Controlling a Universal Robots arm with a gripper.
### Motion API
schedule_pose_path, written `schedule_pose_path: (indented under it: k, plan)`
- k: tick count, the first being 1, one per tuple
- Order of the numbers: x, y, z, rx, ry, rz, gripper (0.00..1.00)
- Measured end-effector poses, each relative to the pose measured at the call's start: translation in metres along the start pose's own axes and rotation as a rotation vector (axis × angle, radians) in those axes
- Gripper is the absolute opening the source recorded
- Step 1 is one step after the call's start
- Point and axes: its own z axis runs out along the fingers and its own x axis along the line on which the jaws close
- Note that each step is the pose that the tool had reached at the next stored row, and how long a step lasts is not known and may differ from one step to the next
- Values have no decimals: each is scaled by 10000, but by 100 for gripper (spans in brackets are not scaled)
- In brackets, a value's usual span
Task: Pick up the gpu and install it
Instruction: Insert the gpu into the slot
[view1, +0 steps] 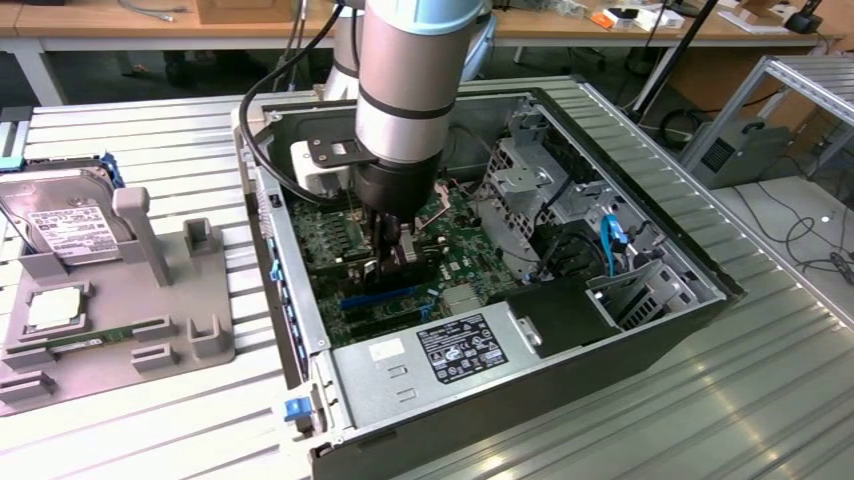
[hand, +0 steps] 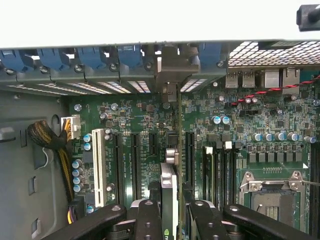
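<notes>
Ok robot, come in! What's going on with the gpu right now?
End effector shut on gpu, down inside the computer case. Card edge-on over the motherboard slots, bracket at the rear openings. Nothing blocking.

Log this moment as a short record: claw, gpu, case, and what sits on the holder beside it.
claw: inside the open computer case, fingers shut on the gpu
gpu: held on edge, standing over the motherboard among the expansion slots; its bracket end lines up with the rear slot openings; full seating cannot be told
case: side panel off, power supply at the near end in the exterior view
holder: grey fixture at the exterior view's left, with a hard drive leaning in it
</notes>
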Motion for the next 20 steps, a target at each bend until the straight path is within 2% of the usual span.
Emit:
schedule_pose_path:
  k: [7,13,20]
  plan:
    - [-1,-43,37,-3,7,15,27]
    - [-2,2,51,1,3,14,27]
    - [-1,4,51,-1,7,22,27]
